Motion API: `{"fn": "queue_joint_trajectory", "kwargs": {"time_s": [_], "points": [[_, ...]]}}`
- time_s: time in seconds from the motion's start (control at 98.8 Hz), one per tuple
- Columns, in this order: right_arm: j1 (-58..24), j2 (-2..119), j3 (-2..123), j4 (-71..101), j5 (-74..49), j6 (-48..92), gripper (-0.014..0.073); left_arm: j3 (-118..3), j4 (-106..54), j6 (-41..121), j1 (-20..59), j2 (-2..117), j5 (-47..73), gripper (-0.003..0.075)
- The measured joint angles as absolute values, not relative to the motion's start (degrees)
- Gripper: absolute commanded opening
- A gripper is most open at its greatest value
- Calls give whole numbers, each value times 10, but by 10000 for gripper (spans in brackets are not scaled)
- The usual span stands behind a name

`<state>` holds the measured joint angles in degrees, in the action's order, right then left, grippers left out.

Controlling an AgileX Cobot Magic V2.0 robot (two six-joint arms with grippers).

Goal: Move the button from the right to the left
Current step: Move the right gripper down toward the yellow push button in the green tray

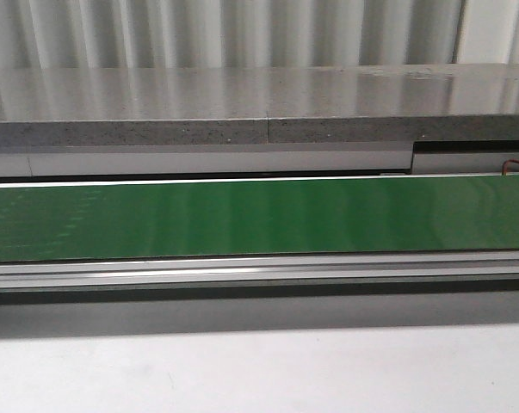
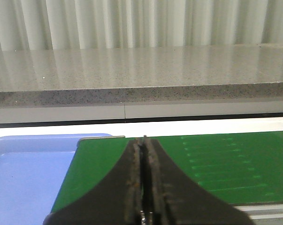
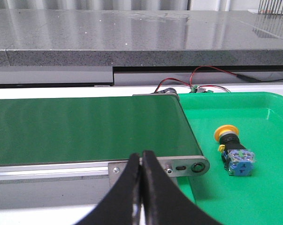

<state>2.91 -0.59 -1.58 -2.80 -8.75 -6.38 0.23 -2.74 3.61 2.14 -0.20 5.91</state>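
The button (image 3: 233,149), with an orange-yellow cap, black collar and blue-grey base, lies on its side in the green tray (image 3: 254,197), seen only in the right wrist view. My right gripper (image 3: 141,157) is shut and empty, over the near rail of the green conveyor belt (image 3: 85,131), apart from the button and to its left in that view. My left gripper (image 2: 142,140) is shut and empty, over the belt's other end (image 2: 216,164) beside a blue tray (image 2: 24,173). Neither gripper shows in the front view.
The green belt (image 1: 259,215) runs across the front view between metal rails, with a grey stone ledge (image 1: 259,103) behind it. Red and black wires (image 3: 197,82) lie behind the green tray. A white table surface (image 1: 259,370) lies in front.
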Motion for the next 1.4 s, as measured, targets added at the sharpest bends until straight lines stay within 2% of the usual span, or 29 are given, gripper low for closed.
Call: {"fn": "queue_joint_trajectory", "kwargs": {"time_s": [1.244, 1.396], "points": [[29, -6, -16, -28, -87, -64, -67, 2, -27, 36, 21, -2, 59, -20], [29, -6, 18, -28, -142, -64, -67, 2, -27, 36, 21, -2, 59, -20]]}}
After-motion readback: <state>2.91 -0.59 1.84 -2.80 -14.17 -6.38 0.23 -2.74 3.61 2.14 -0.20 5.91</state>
